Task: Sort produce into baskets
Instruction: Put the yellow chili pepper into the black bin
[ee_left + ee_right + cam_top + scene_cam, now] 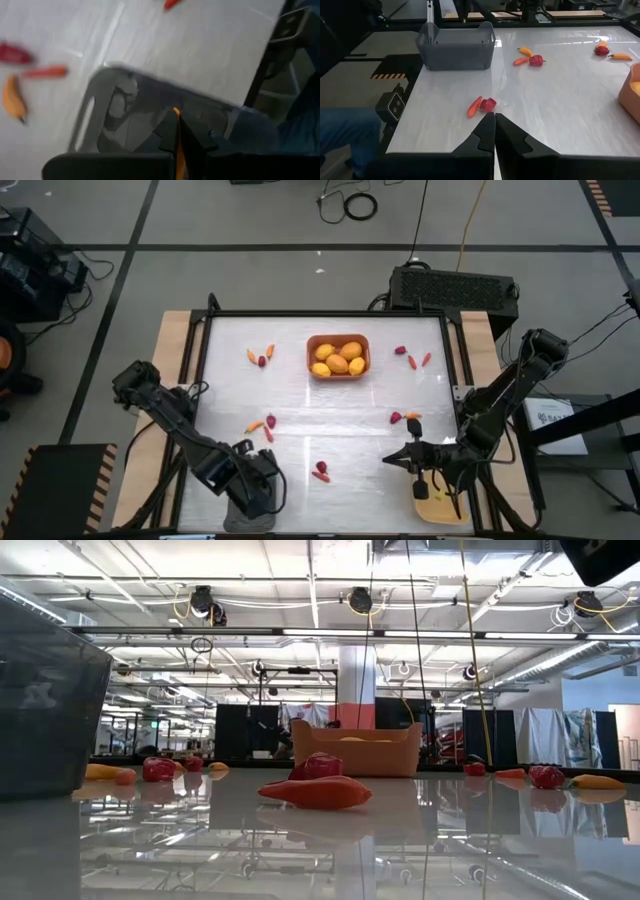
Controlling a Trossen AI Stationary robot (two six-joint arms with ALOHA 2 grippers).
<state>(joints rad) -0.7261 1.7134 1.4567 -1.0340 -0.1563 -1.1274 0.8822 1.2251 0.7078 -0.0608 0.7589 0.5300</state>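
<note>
From above, the orange-brown basket (338,357) sits at twelve o'clock on the tabletop (330,420) holding the lemon-like fruits (341,360), while red and orange peppers and red berries lie in small clusters: one at ten o'clock (260,357), one at two o'clock (412,357), one at eight o'clock (262,425), one at four o'clock (404,417) and a pair near six o'clock (321,471). The left end effector (262,480) hangs over the dark grey basket (245,515) at seven o'clock, the right end effector (392,459) hovers beside the pale yellow basket (440,508) at five o'clock; the left holds an orange pepper, the right is pinched closed and holds nothing. At table height, the nearest pepper lies flat with a red berry (322,766) touching it behind; the pieces look light, hard and glossy, likely to skid on the shiny surface. Through the left wrist, the closed fingers (175,145) sit above the grey basket's rim (87,107). Through the right wrist, the shut fingers (490,132) point at the pepper (474,106) and berry (488,104); I judge the pepper is best pinched across its thicker middle, the berry around its widest girth.
</note>
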